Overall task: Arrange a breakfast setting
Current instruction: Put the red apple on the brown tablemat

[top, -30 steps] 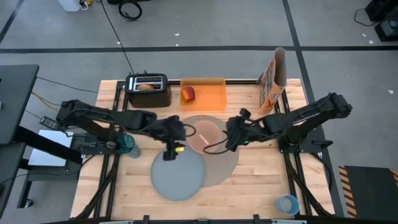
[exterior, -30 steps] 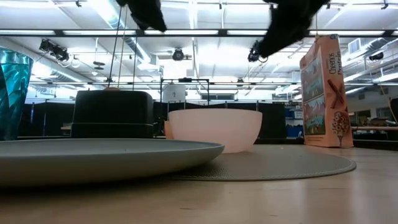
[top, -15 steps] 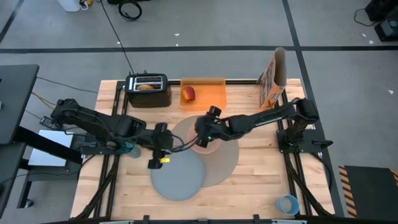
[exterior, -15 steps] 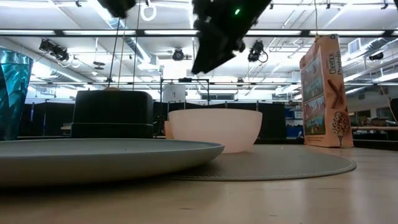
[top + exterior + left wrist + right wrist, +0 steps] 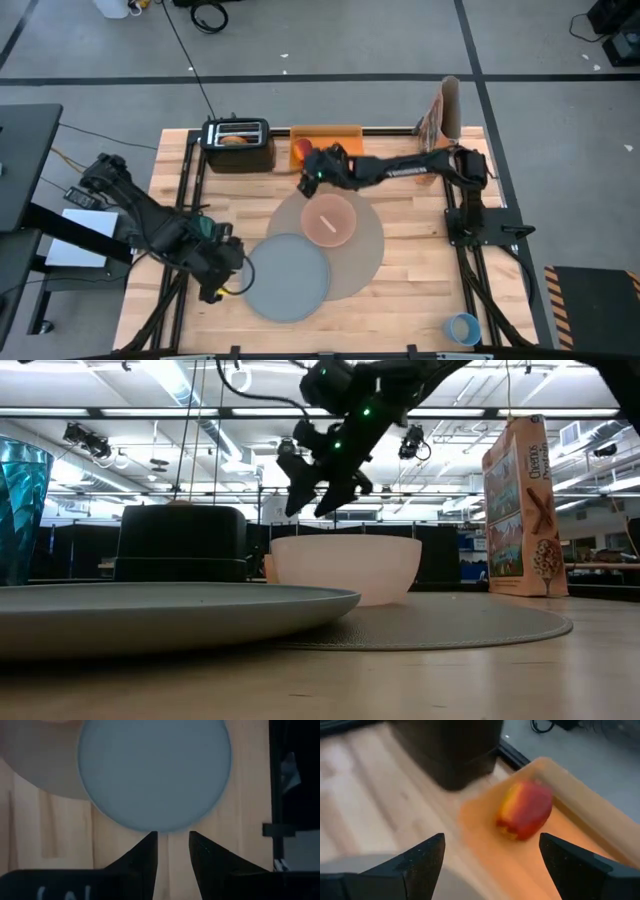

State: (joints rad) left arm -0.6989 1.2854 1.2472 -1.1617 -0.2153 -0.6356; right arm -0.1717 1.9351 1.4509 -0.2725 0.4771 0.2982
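Wooden table (image 5: pixel 410 290) — bright ceiling lights (image 5: pixel 170 380)

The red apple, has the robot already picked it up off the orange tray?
No, the red apple lies on the orange tray, with the right gripper open and apart from it.

Toaster (image 5: pixel 451 750) just beside apple (image 5: pixel 525 810)
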